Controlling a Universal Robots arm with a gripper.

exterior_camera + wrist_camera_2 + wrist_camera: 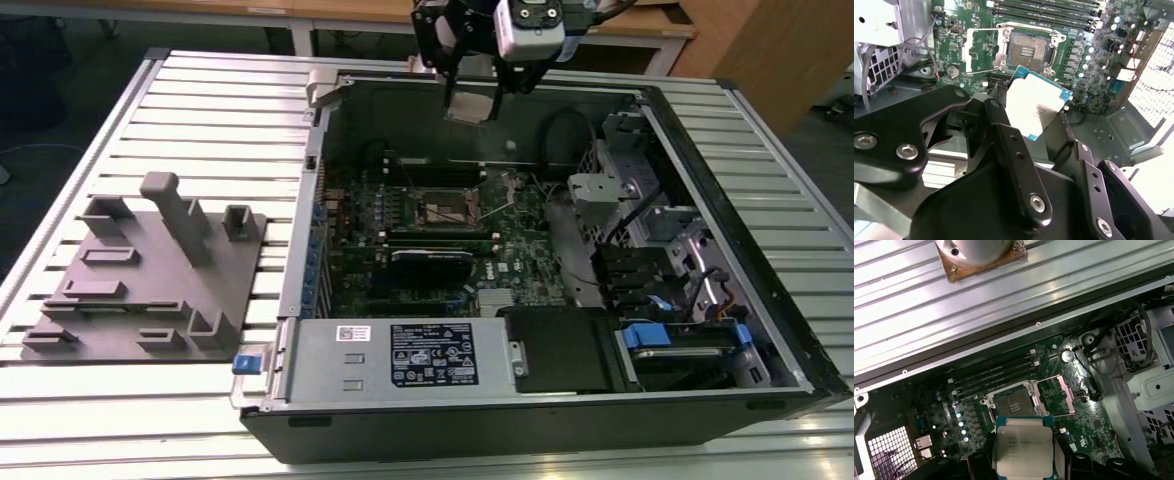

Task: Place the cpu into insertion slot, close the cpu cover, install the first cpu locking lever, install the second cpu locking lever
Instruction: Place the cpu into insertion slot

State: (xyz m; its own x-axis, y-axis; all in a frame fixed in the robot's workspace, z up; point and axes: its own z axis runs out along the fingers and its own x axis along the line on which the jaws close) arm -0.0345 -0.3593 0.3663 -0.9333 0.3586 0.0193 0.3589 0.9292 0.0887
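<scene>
one pincer (470, 100) is clamping the cpu (1024, 450) by two opposite edges, hovering well above the motherboard (514, 225) in the open case (747, 200) on the bench (134, 120), while the insertion slot (1027, 50) is lying exposed with the cpu cover (976, 50) swung open beside it.

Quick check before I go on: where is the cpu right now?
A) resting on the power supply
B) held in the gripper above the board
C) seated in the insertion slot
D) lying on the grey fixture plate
B: in both wrist views the cpu is clamped in the gripper above the motherboard, and the insertion slot lies bare.
</scene>
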